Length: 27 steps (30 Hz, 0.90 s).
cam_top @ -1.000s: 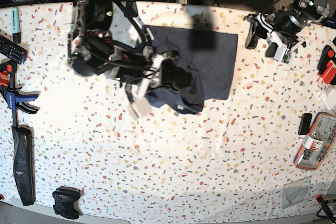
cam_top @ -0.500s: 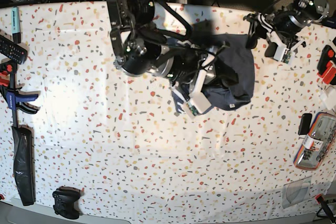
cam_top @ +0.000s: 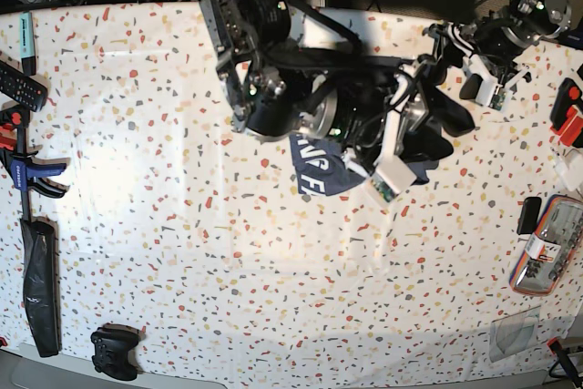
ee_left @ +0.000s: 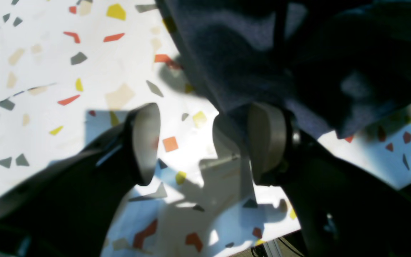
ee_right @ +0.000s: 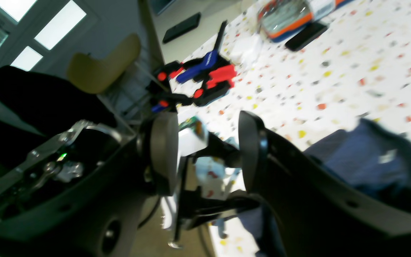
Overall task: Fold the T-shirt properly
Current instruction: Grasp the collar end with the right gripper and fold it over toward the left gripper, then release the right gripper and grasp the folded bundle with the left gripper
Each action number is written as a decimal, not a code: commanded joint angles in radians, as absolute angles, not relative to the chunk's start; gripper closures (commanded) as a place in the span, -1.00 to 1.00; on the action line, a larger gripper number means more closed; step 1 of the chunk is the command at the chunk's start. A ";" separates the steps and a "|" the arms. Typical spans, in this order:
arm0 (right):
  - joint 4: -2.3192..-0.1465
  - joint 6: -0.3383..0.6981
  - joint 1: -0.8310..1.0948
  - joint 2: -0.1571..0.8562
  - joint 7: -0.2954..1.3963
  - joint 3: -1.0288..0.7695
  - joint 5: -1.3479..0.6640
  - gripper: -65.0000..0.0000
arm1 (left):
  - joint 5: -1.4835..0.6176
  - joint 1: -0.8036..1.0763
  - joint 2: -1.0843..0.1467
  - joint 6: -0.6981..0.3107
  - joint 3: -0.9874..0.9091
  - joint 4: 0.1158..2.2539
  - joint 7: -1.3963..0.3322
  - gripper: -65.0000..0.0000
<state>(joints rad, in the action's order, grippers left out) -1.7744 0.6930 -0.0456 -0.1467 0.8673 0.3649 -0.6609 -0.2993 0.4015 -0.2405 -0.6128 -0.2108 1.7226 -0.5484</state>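
Observation:
The navy T-shirt point(cam_top: 314, 170) lies bunched at the back middle of the speckled table point(cam_top: 182, 225). A flap with white lettering is turned up, and the rest is hidden under my right arm. That arm reaches across the shirt to the right. My right gripper point(ee_right: 207, 153) is open with nothing between its pads, and blue cloth point(ee_right: 362, 157) lies just beside it. My left gripper point(ee_left: 205, 142) is open above the tabletop at the shirt's point(ee_left: 227, 53) edge, one pad close to the cloth. In the base view the left gripper point(cam_top: 454, 72) sits at the back right.
At the left edge lie a blue clamp point(cam_top: 23, 157), a remote point(cam_top: 20, 87), a black pouch point(cam_top: 41, 284) and a game controller point(cam_top: 114, 353). On the right are a red clamp point(cam_top: 569, 116), a phone point(cam_top: 529, 214) and a packet point(cam_top: 547, 245).
My right arm swept from left to right carrying a fold of the shirt, turning the lettered side up. Its jaws then opened and let go. The left arm stayed still.

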 commanded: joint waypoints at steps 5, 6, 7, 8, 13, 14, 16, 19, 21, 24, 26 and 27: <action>-1.789 0.698 -0.123 -0.157 0.929 0.215 -0.576 0.15 | -0.490 0.397 -0.282 -0.623 -0.276 1.745 -0.511 -0.15; -1.789 0.698 -0.130 -0.157 0.932 0.173 -0.560 0.15 | -0.546 0.397 -0.295 -0.633 -0.294 1.749 -0.517 -0.15; -1.789 0.698 -0.134 -0.157 0.931 0.132 -0.556 0.15 | -0.608 0.397 -0.307 -0.652 -0.310 1.755 -0.532 -0.15; -1.789 0.698 -0.138 -0.141 0.930 0.090 -0.556 0.15 | -0.673 0.397 -0.319 -0.666 -0.324 1.766 -0.554 -0.15; -1.789 0.698 -0.128 -0.017 0.934 -0.084 -0.541 0.15 | -0.793 0.397 -0.315 -0.697 -0.324 1.885 -0.670 -0.15; -1.789 0.698 -0.120 0.010 0.935 -0.110 -0.541 0.15 | -0.793 0.397 -0.302 -0.697 -0.314 1.912 -0.674 -0.15; -1.789 0.698 -0.096 0.059 0.935 -0.155 -0.542 0.15 | -0.783 0.397 -0.276 -0.697 -0.284 1.964 -0.674 -0.15; -1.789 0.698 -0.053 0.121 0.935 -0.201 -0.542 0.15 | -0.746 0.396 -0.252 -0.697 -0.219 2.019 -0.673 -0.15; -1.789 0.698 -0.027 0.152 0.935 -0.222 -0.542 0.15 | -0.703 0.396 -0.247 -0.697 -0.168 2.033 -0.664 -0.15; -1.789 0.698 0.007 0.185 0.936 -0.248 -0.542 0.15 | -0.657 0.393 -0.247 -0.692 -0.086 2.033 -0.647 -0.15; -1.789 0.698 0.023 0.193 0.936 -0.265 -0.543 0.15 | -0.599 0.382 -0.247 -0.639 -0.027 2.033 -0.624 -0.15; -1.789 0.698 0.030 0.195 0.937 -0.271 -0.548 0.15 | -0.561 0.371 -0.247 -0.606 0.004 2.033 -0.620 -0.15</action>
